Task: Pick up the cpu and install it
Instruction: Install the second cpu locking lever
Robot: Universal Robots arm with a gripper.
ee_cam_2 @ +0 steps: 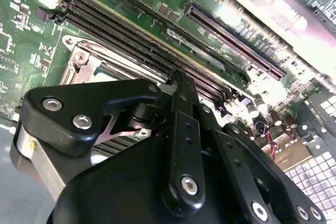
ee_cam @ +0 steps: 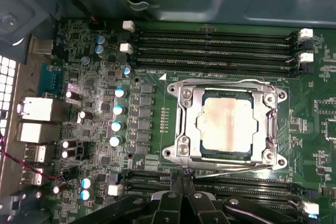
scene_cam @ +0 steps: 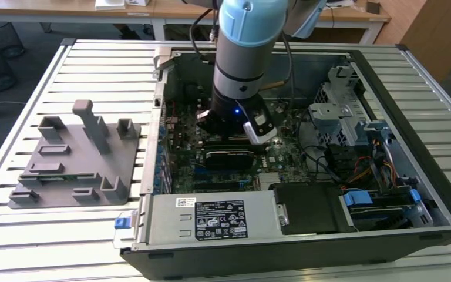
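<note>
The cpu, a flat square chip with a silvery top plate, lies inside the metal-framed socket on the green motherboard. In the first wrist view my gripper hovers just beside the socket's edge, over the memory slots, with its black fingers closed together on nothing. The second wrist view shows the gripper tips meeting next to a corner of the socket. In the exterior view the arm reaches down into the open computer case, its wrist over the middle of the board.
A grey plastic holder block with upright posts stands on the slatted table at the exterior view's left. Inside the case are a drive cage, cables and the power supply. Memory slots flank the socket.
</note>
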